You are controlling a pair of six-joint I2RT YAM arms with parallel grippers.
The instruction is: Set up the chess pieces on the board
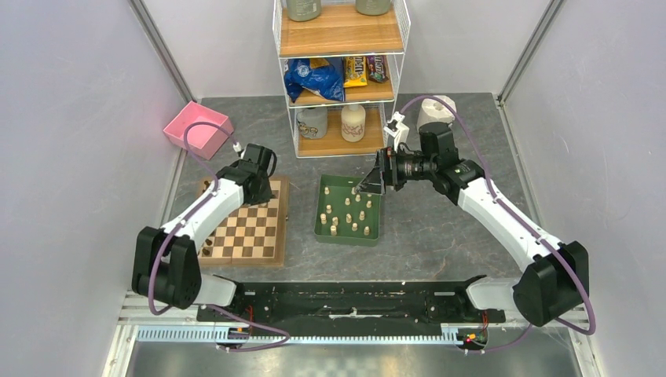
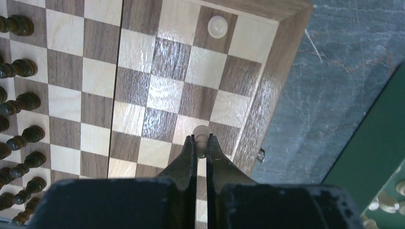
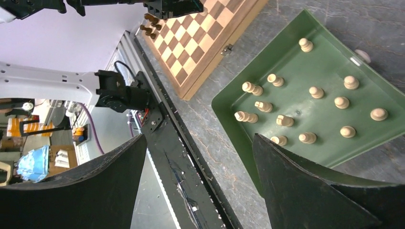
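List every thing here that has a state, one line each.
board, lying open and flat.
left pincer, shut on the held pale pawn.
right pincer, open above the green tray.
held pale pawn, upright, over an inner square.
other pale pawn, standing free on a dark edge square.
dark pieces, lined up along the opposite side.
tray pieces, pale, loose in the green tray.

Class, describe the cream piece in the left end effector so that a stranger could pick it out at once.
Find the board left of the green tray. Near its tray-side border are two cream pieces. The one meant is the cream piece pinched in the left end effector; the other cream piece stands free.
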